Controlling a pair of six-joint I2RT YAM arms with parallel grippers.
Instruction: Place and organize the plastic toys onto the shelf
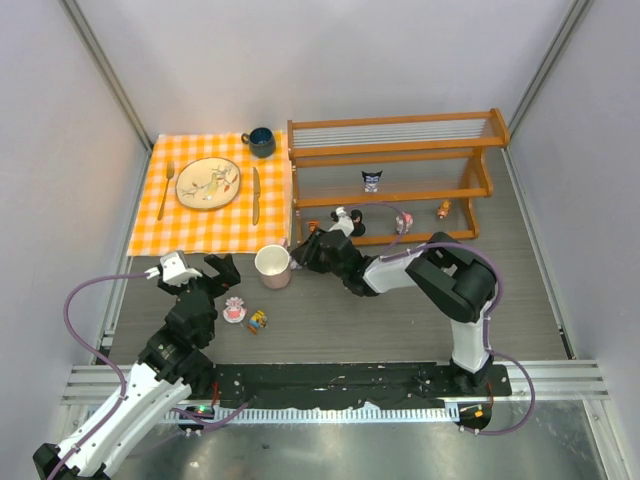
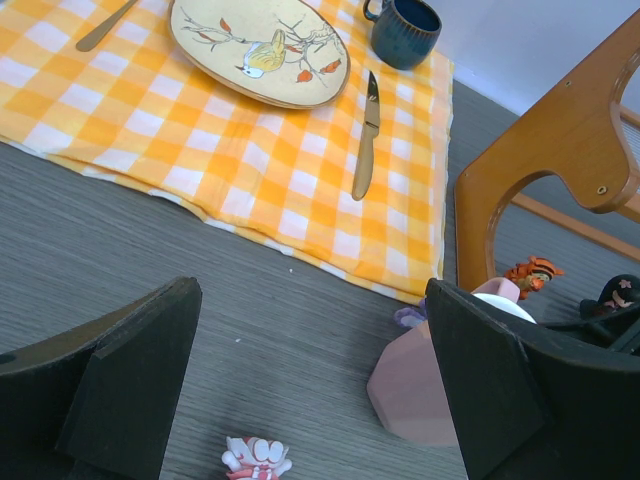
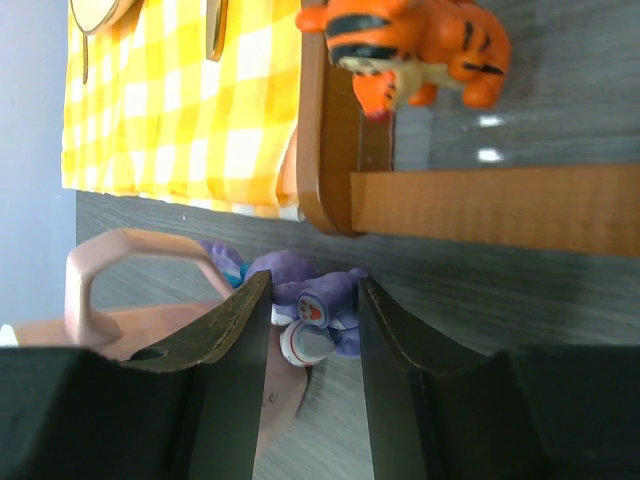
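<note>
The shelf (image 1: pixel 390 150) stands at the back right. Its middle rail holds a black-blue toy (image 1: pixel 372 180), its lower rail a pink toy (image 1: pixel 404 220), an orange toy (image 1: pixel 443 209), a black toy (image 1: pixel 347 218) and an orange tiger toy (image 1: pixel 313 227). My right gripper (image 1: pixel 303 248) is low by the shelf's left leg (image 3: pixel 330 150). In the right wrist view it (image 3: pixel 315 285) is shut on a purple-blue toy (image 3: pixel 320 300) lying on the table beside the mug's handle. My left gripper (image 1: pixel 195 272) is open and empty (image 2: pixel 312 290). A pink-white toy (image 1: pixel 234 310) and a yellow-orange toy (image 1: pixel 258 320) lie just right of it.
A white-and-pink mug (image 1: pixel 273 267) stands between the two grippers, close to the right one. An orange checked cloth (image 1: pixel 215 225) at back left carries a plate (image 1: pixel 208 183), fork, knife (image 1: pixel 256 195) and a dark blue cup (image 1: pixel 261 141). Grey walls close both sides.
</note>
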